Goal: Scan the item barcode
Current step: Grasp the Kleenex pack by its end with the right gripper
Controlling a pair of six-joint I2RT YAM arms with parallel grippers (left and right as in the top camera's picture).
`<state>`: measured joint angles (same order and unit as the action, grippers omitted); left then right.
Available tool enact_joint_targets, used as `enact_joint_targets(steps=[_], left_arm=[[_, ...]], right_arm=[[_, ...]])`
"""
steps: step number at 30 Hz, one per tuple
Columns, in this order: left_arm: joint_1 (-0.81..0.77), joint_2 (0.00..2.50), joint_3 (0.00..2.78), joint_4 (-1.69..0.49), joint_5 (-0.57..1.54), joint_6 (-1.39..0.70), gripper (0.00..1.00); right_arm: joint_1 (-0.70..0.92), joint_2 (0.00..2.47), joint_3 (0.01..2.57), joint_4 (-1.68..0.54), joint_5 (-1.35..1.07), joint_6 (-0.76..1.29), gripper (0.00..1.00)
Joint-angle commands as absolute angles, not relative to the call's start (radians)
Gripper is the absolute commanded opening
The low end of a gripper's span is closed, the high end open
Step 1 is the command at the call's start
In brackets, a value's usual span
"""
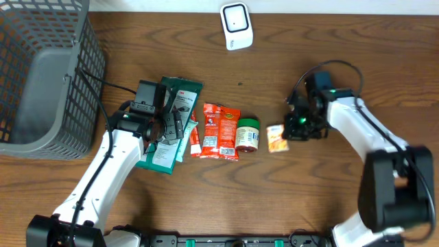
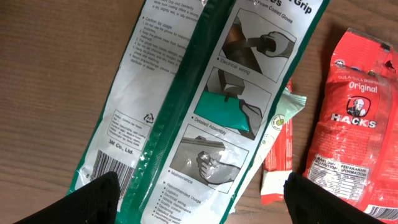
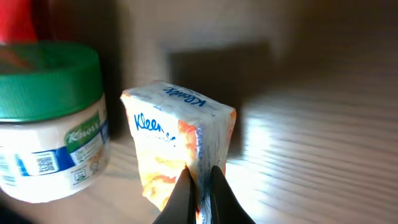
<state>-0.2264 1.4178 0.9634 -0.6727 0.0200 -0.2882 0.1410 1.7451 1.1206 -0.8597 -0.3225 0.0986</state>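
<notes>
A small orange and white Kleenex tissue pack (image 1: 276,137) (image 3: 177,140) is held right of centre just above the table. My right gripper (image 1: 289,129) (image 3: 202,196) is shut on the pack's near edge, its two dark fingers pinching the wrapper. No barcode shows on the pack's visible faces. The white barcode scanner (image 1: 236,26) stands at the table's back edge. My left gripper (image 1: 168,127) (image 2: 202,202) hangs open over a green and white glove package (image 1: 171,123) (image 2: 205,106), holding nothing. A barcode (image 2: 109,165) shows near that package's lower left corner.
A green-lidded Knorr jar (image 1: 247,134) (image 3: 46,118) stands just left of the tissue pack. Red Hacks candy bags (image 1: 219,130) (image 2: 357,124) lie between the jar and the glove package. A grey wire basket (image 1: 41,75) fills the back left corner.
</notes>
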Motion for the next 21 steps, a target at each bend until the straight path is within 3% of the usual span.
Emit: enact_joint_targets(steps=[1,10,21], left_arm=[[-0.226,1.422,0.953,-0.673,0.015,-0.286,0.85],[-0.226,1.422,0.953,-0.673,0.015,-0.286,0.85],[-0.226,1.422,0.953,-0.673,0.015,-0.286,0.85]], right_arm=[[0.155,1.622,1.16,-0.873,-0.07,0.143,0.01],[0.288,1.607,1.156,-0.908,0.315,0.255,0.01],[0.453,1.741,1.156,-0.907,0.497,0.297,0.01]])
